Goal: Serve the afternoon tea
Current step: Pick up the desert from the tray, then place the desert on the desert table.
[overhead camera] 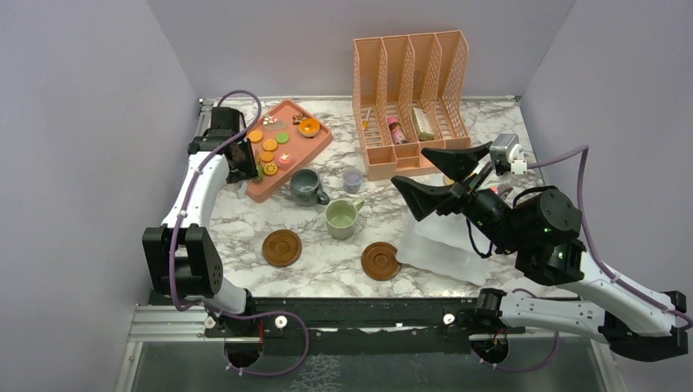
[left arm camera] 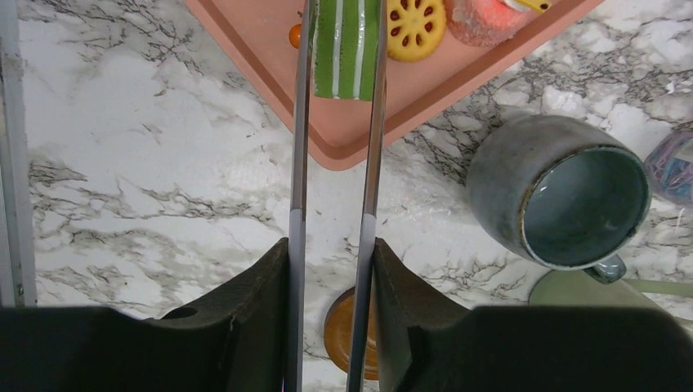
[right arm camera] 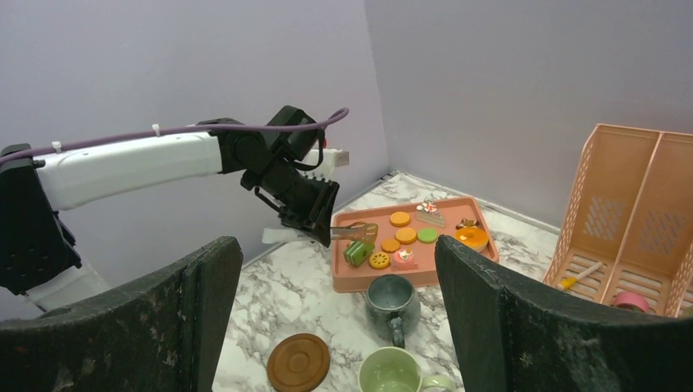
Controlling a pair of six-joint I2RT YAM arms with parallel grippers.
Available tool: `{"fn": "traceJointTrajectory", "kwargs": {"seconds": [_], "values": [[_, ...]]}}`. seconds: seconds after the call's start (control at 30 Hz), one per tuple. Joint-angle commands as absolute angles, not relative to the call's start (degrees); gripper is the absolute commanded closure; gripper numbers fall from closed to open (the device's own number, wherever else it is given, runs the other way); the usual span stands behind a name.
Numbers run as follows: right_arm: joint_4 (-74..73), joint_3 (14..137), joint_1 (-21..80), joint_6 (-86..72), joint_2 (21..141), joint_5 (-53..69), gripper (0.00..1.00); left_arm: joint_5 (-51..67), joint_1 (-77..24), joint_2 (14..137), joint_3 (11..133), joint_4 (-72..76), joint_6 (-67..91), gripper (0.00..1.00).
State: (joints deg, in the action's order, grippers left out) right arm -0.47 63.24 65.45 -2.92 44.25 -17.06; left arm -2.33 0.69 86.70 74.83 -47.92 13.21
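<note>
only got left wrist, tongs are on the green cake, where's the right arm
observer: right gripper is open and empty, raised right of the green mug
operator: anything served yet
observer: no, left coaster and right coaster are both bare
operator: what's past the tongs on the tray
observer: a donut in the far corner
</note>
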Motion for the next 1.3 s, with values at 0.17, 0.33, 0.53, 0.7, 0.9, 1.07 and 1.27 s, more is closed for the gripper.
{"fn": "traceJointTrajectory", "kwargs": {"seconds": [0.17, 0.33, 0.53, 0.7, 0.9, 1.07, 1.27], "values": [[0.1, 64.7, 65.4, -2.7, 44.3, -17.2, 0.06, -0.7, 0.8, 80.0, 83.1, -49.1, 15.3, 0.72], [0.1, 65.3, 65.4, -2.5, 44.0, -19.3, 0.06, 5.8, 0.1, 77.8, 85.2, -49.3, 16.0, 0.73], [-2.7, 67.6, 65.4, -1.8, 44.0, -21.3, 0.07, 10.0, -6.5, 75.4, 88.2, -49.3, 16.5, 0.73], [-3.1, 69.4, 65.4, -0.7, 43.3, -23.4, 0.07, 9.4, -16.5, 75.0, 92.5, -49.3, 16.5, 0.72], [-4.0, 71.7, 65.4, -0.5, 43.2, -24.5, 0.07, 13.9, -26.5, 73.7, 94.4, -47.1, 15.5, 0.72], [-3.7, 73.4, 65.4, 1.5, 42.8, -25.8, 0.07, 21.0, -29.4, 72.0, 94.0, -44.9, 14.4, 0.72], [-3.1, 74.2, 65.4, 1.4, 42.2, -25.7, 0.07, 26.7, -33.8, 69.8, 93.4, -41.2, 13.6, 0.72]]}}
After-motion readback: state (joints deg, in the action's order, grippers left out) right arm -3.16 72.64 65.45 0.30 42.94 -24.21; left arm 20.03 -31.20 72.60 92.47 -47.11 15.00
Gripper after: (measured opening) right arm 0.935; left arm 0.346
